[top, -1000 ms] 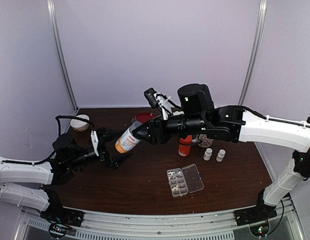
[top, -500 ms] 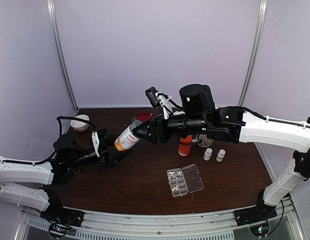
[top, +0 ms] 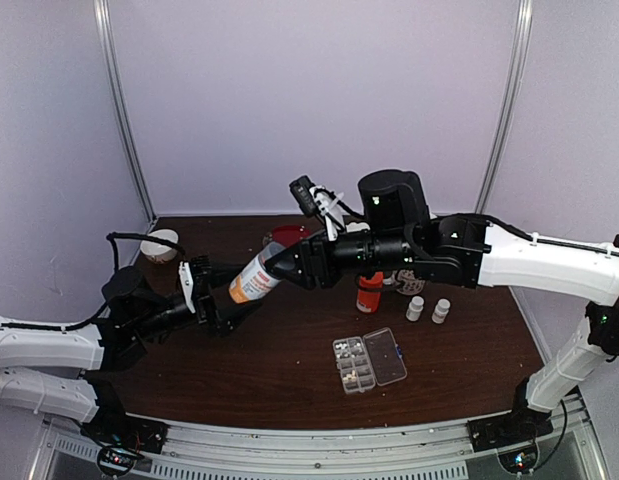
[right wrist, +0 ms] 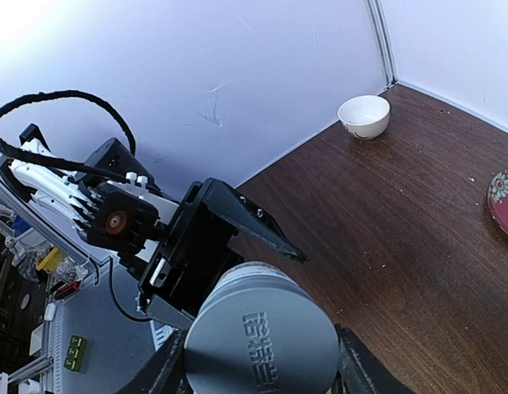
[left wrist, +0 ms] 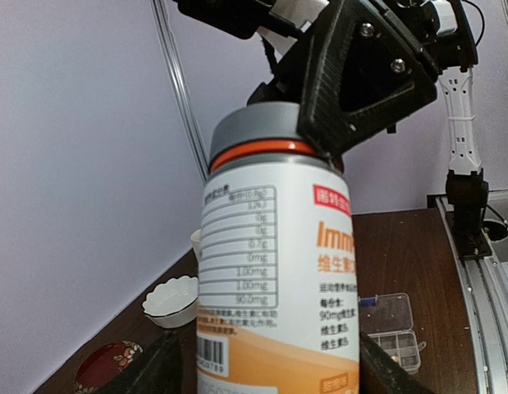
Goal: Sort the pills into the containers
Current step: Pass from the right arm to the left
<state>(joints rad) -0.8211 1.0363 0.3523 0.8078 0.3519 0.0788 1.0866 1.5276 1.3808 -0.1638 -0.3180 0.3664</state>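
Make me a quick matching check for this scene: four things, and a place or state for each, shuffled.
Things:
1. grey-capped bottle
2. pill box
3. bowl
4. orange bottle

Place or state:
A. lid open, towards the near edge
B. far left corner of the table
C. lifted off the table, tilted
D. standing mid-table

Pairs: 1-C, 2-A, 3-B, 4-D
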